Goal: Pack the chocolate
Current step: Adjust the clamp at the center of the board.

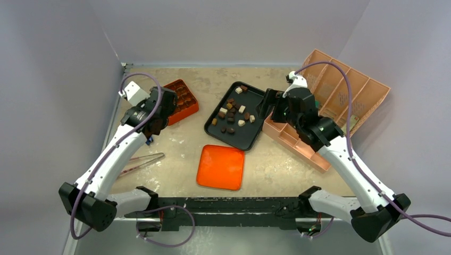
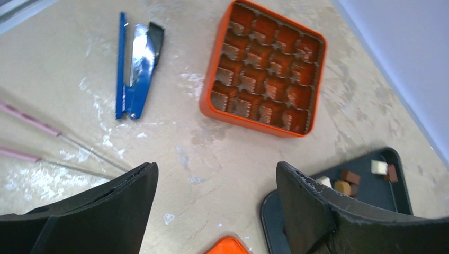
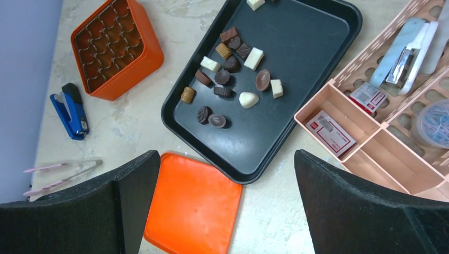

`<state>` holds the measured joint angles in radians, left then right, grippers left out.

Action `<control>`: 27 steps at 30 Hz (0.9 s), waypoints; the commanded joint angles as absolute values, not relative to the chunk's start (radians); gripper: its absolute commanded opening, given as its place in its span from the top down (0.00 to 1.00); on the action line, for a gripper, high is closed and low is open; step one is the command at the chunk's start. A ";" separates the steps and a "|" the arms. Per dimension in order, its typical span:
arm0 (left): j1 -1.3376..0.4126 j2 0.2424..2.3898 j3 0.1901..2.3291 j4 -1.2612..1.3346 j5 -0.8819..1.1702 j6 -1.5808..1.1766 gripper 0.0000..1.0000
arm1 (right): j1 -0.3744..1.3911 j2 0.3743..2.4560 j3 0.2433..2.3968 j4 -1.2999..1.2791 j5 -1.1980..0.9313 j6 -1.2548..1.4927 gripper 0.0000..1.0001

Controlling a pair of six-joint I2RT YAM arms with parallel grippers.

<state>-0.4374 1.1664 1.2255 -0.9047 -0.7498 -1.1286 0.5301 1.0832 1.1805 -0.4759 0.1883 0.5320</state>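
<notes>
Chocolate [image 1: 232,113]: top view, loose dark, brown and cream pieces scattered in the black tray [image 1: 245,135], mid-table.
Orange compartment box [image 1: 181,101]: top view, left of the tray and apart from it.
Orange lid [image 1: 220,167]: top view, flat on the table, just nearer than the tray.
Left gripper [image 2: 216,174]: left wrist view, released, jaws wide with nothing between, hovering over bare table between box and tray corner.
Blue stapler [image 2: 135,63]: left wrist view, lying left of the box.
Pink tweezers [image 2: 32,137]: left wrist view, at the left edge.
Right gripper [image 3: 227,159]: right wrist view, released, jaws wide and empty, above the tray's near edge and the lid.
Chocolate again: right wrist view, clustered in the tray's middle and far end.
Peach organiser [image 3: 386,164]: right wrist view, just beside the tray's right edge.
</notes>
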 commanded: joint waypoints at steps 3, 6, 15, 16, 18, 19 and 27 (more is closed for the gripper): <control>-0.363 1.249 1.250 -1.161 -0.770 -1.514 0.26 | 0.535 1.045 1.144 -0.414 0.123 0.555 0.01; -0.274 1.261 1.191 -1.193 -0.698 -1.607 0.30 | 0.535 1.034 1.148 -0.421 0.120 0.542 0.01; -0.158 1.217 0.946 -1.134 -0.603 -1.789 0.38 | 0.536 1.007 1.125 -0.399 0.121 0.538 0.01; -0.153 1.214 0.919 -1.129 -0.596 -1.820 0.38 | 0.535 1.005 1.122 -0.399 0.123 0.540 0.01; -0.139 1.206 0.848 -1.085 -0.566 -1.859 0.38 | 0.535 1.004 1.117 -0.399 0.123 0.540 0.01; -0.126 1.203 0.818 -1.031 -0.537 -1.861 0.37 | 0.535 1.003 1.116 -0.399 0.122 0.540 0.01; -0.048 1.242 0.767 -0.926 -0.546 -1.857 0.32 | 0.536 0.996 1.114 -0.408 0.120 0.540 0.01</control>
<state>-0.0734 1.2297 0.7593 -1.0031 -0.5201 -1.8221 0.5301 1.0203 1.1107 -0.4400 0.1307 0.5388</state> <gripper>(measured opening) 0.673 0.987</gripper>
